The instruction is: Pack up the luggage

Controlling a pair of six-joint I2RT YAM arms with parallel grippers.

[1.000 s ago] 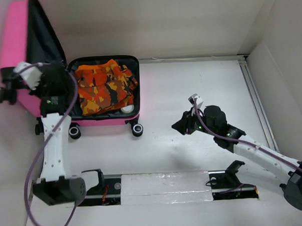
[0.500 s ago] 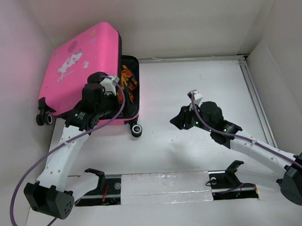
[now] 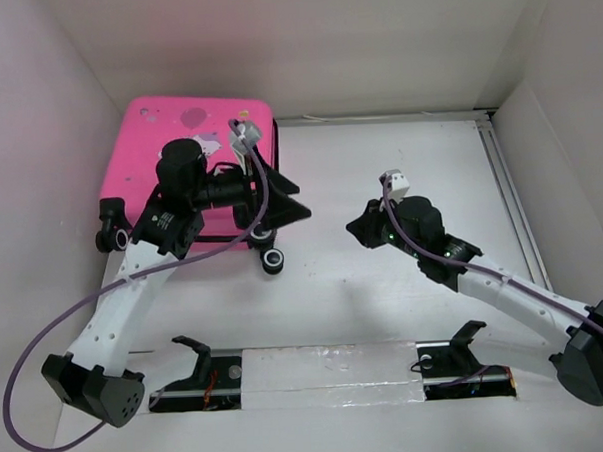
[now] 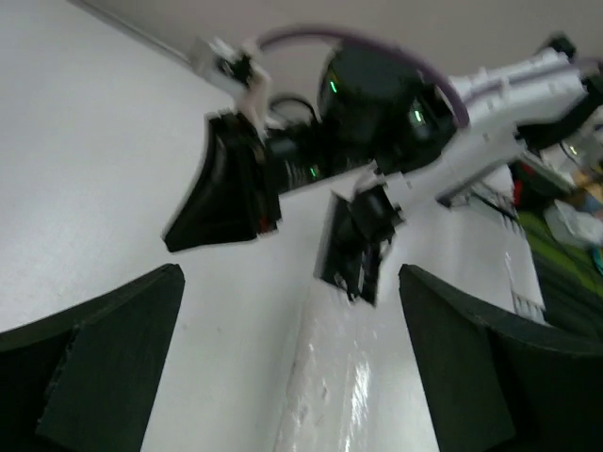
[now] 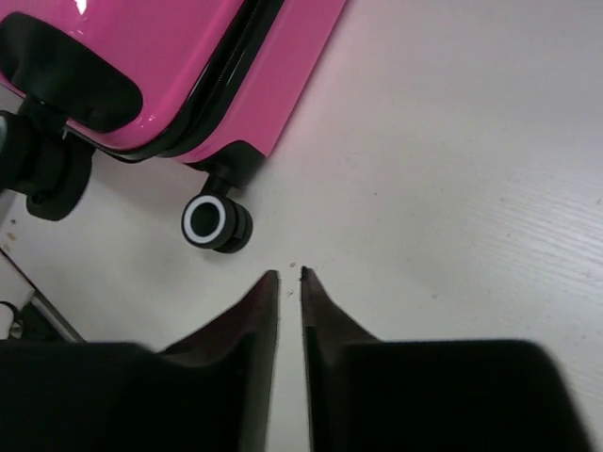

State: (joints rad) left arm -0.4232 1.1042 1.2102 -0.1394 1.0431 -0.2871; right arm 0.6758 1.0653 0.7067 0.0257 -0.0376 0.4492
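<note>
Beside the apparently closed luggage (image 3: 153, 142), left gripper (image 3: 283, 200) gapes wide, right gripper (image 5: 289, 276) sits pinched.

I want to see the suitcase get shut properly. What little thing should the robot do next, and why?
Probably bring the left gripper over the luggage and press the lid flat. The lid already lies on the base, a dark seam shows along its side, and that gripper is open and empty just past the case's right edge.
</note>
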